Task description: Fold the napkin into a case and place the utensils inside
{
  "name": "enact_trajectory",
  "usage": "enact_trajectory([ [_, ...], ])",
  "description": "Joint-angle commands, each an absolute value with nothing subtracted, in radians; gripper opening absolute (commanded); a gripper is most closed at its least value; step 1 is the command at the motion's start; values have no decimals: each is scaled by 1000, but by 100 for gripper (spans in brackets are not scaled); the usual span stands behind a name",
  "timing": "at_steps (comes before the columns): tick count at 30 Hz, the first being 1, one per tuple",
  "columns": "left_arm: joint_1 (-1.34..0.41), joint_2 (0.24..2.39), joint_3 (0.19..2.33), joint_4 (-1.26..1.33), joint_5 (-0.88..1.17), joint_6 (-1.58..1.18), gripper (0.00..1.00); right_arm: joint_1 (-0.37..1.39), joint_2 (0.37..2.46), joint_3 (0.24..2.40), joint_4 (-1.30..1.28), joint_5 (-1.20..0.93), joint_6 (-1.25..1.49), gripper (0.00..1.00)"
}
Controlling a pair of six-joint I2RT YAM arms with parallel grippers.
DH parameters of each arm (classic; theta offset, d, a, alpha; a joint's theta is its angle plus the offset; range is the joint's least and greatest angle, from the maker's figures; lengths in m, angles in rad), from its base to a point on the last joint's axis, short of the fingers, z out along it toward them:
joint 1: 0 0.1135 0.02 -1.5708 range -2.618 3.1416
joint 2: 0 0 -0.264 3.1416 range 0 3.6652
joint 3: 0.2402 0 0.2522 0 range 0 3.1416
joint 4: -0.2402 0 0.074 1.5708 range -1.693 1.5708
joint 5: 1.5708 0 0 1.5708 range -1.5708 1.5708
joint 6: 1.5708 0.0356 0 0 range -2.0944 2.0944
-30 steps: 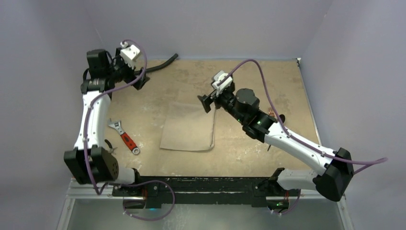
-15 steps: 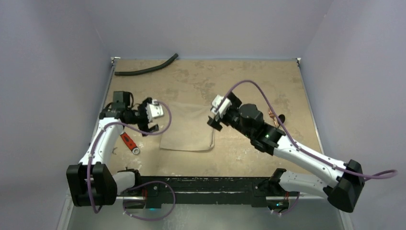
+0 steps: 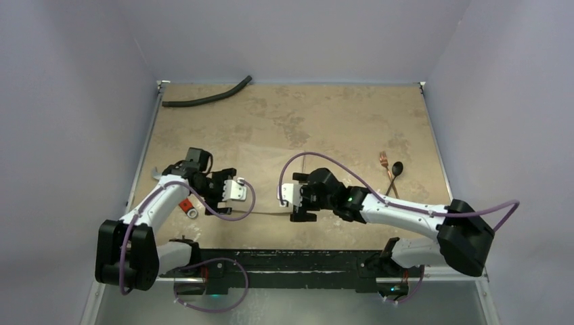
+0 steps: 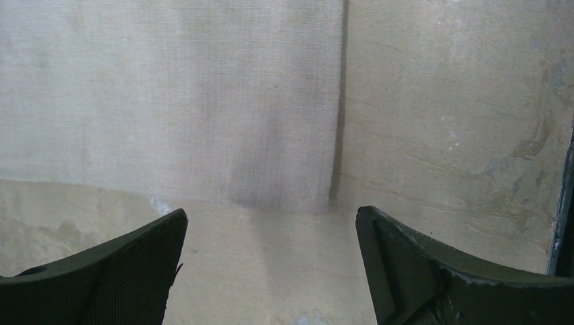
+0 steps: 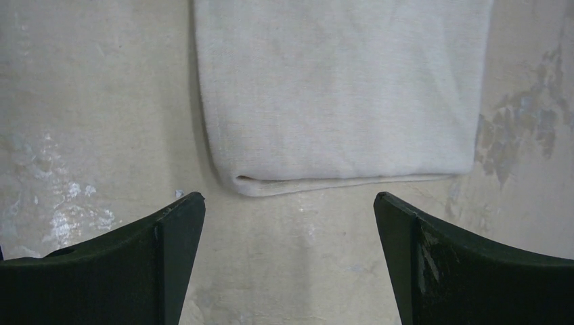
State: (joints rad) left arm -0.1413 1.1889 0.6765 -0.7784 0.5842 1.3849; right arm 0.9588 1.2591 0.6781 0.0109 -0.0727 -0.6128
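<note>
1. Pale lavender walls close the scene in on three sides, and a mottled tan tabletop carries everything you are working with.
2. At the tabletop's far left corner you have a black hose, curved along the far edge and well apart from the rest.
3. Near the left edge lies a wrench with a red handle, partly hidden under your left arm.
4. Your left gripper hangs low just beside the napkin's near left corner. Its fingers are spread wide with nothing between them; only bare tabletop and the corner of the cloth show ahead of the tips.
5. The napkin lies flat between your two grippers, about midway along the tabletop and toward its near edge. It is almost the tabletop's colour. It is folded over: the right wrist view shows a doubled, rounded fold along the edge facing your right gripper.
6. Your right gripper sits low at the napkin's right side. Its fingers are also spread wide and hold nothing, and the folded edge lies just ahead of the tips without touching them.
7. Near the right edge, a copper fork and a spoon with a dark round bowl lie with their handles crossed, heads toward the far edge. Both are outside the napkin and well apart from it.
</note>
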Motion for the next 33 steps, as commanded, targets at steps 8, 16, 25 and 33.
enact_trajectory([
  [8, -192, 1309, 675, -711, 566, 1380, 86, 979, 1360, 643, 63, -134, -737, 98],
  [16, -191, 1381, 670, -675, 577, 1367, 72, 984, 1429, 615, 219, -113, -763, 94],
  [25, -174, 1432, 891, -967, 660, 1415, 84, 991, 1453, 585, 301, -80, -812, 92],
  [33, -142, 1676, 1292, -979, 862, 1165, 87, 993, 1448, 584, 281, -115, -818, 78],
])
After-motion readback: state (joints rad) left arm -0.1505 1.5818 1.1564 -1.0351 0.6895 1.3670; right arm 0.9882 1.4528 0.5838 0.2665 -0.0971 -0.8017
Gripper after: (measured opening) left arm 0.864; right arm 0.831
